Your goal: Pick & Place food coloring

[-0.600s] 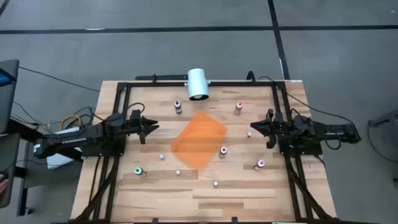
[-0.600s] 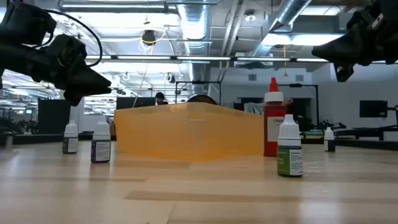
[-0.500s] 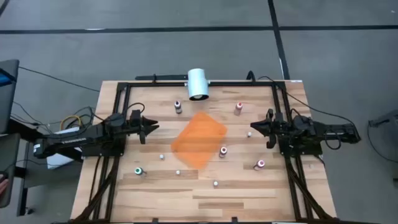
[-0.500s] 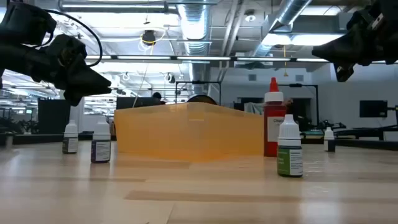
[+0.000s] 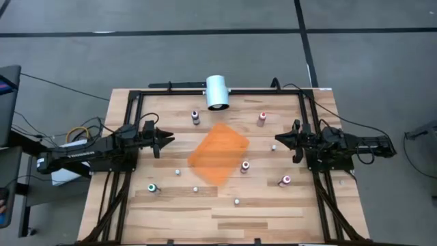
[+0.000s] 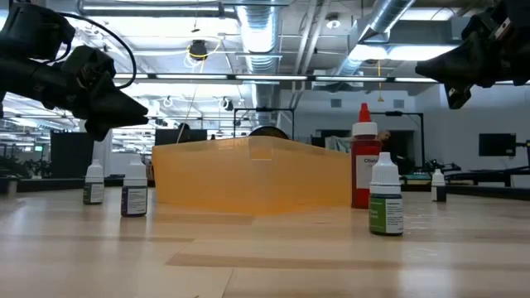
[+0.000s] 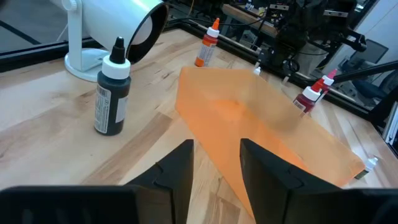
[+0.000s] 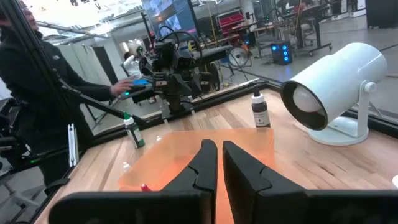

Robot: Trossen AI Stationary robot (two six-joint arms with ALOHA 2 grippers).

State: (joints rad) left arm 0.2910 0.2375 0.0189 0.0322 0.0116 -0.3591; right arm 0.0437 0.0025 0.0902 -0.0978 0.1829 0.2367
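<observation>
The food coloring bottles stand upright on their bases, scattered over the wooden table: a dark-topped one (image 5: 195,117), a red-topped one (image 5: 262,119), a pink-topped one (image 5: 244,166), an orange-topped one (image 5: 286,180) and a green-topped one (image 5: 152,187). My left gripper (image 5: 169,140) hovers at the table's left side, open with nothing between its fingers (image 7: 216,149); the dark bottle (image 7: 112,93) stands ahead of it. My right gripper (image 5: 276,141) hovers at the right side, shut and empty (image 8: 219,149).
A translucent orange bin stands in the table's middle between the two grippers. A white lamp (image 5: 217,92) stands at the far edge. Small white-capped bottles stand on the wood. A black frame (image 5: 134,102) borders the table.
</observation>
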